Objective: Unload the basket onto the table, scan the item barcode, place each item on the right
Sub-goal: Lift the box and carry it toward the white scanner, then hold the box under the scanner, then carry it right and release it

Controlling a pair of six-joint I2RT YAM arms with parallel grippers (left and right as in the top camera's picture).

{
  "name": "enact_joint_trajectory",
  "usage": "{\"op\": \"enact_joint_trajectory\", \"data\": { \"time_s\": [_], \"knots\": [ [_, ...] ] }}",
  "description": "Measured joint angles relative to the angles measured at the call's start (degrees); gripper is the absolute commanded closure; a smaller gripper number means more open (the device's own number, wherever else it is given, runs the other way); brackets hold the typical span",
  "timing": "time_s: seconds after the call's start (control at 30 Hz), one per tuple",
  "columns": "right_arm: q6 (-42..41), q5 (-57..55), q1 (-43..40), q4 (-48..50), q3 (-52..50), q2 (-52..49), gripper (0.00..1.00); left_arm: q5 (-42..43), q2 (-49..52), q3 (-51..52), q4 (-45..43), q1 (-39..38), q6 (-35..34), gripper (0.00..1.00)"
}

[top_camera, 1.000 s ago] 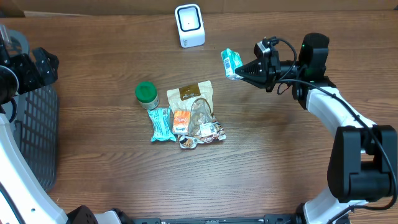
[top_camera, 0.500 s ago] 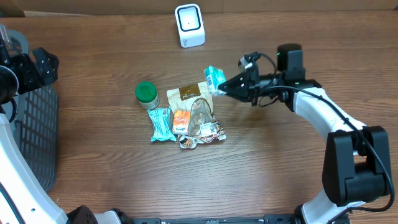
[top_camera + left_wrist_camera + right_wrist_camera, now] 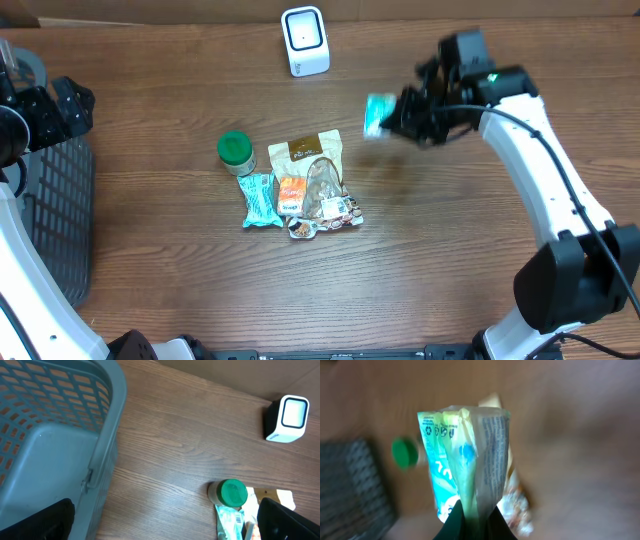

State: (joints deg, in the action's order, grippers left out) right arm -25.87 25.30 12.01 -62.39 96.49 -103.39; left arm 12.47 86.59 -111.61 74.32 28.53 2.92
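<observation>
In the overhead view my right gripper (image 3: 398,116) is shut on a teal snack packet (image 3: 378,113), held in the air right of the pile and below-right of the white barcode scanner (image 3: 305,40). The right wrist view shows the packet's printed sides fairly sharply, pinched between the black fingers at my right gripper (image 3: 472,519). No barcode on it is readable. My left gripper (image 3: 72,103) hangs open at the far left beside the basket. Its dark fingertips (image 3: 52,519) stand far apart with nothing between them. The scanner (image 3: 287,417) also shows there.
A grey mesh basket (image 3: 50,230) fills the left edge, its rim (image 3: 107,445) under my left wrist. Mid-table lie a green-lidded jar (image 3: 235,150), a teal bar (image 3: 258,200), a brown pouch (image 3: 305,155) and small snack packs (image 3: 325,208).
My right arm swung the packet left and down towards the pile, then back right and up with the wrist turned. The left arm has not moved.
</observation>
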Motion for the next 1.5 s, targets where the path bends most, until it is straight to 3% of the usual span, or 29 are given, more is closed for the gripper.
{"op": "enact_joint_trajectory", "data": {
  "time_s": [0.1, 0.2, 0.4, 0.6, 0.9, 1.23, 1.5],
  "knots": [
    [1.46, -12.76, 3.13, 1.18, 10.32, 0.02, 0.96, 0.00, 0.00, 0.00, 0.02, 0.00, 0.00, 0.01],
    [4.39, -23.30, 6.73, 8.33, 15.30, 0.07, 0.96, 0.00, 0.00, 0.00, 0.02, 0.00, 0.00, 0.00],
    [13.68, -38.91, 13.33, 25.35, 16.15, -1.81, 0.96, 0.00, 0.00, 0.00, 0.04, 0.00, 0.00, 0.00],
    [26.91, -48.63, 17.25, 43.17, 16.52, -12.98, 0.96, 0.00, 0.00, 0.00, 0.02, 0.00, 0.00, 0.00],
    [49.72, -54.95, 18.08, 59.39, 16.31, -29.46, 0.96, 0.00, 0.00, 0.00, 0.07, 0.00, 0.00, 0.01],
    [57.57, -51.63, 18.08, 67.78, 16.33, -31.95, 0.96, 0.00, 0.00, 0.00, 0.04, 0.00, 0.00, 0.00],
    [71.67, -49.48, 18.08, 72.41, 16.33, -38.73, 0.96, 0.00, 0.00, 0.00, 0.04, 0.00, 0.00, 0.00]
  ]
}}
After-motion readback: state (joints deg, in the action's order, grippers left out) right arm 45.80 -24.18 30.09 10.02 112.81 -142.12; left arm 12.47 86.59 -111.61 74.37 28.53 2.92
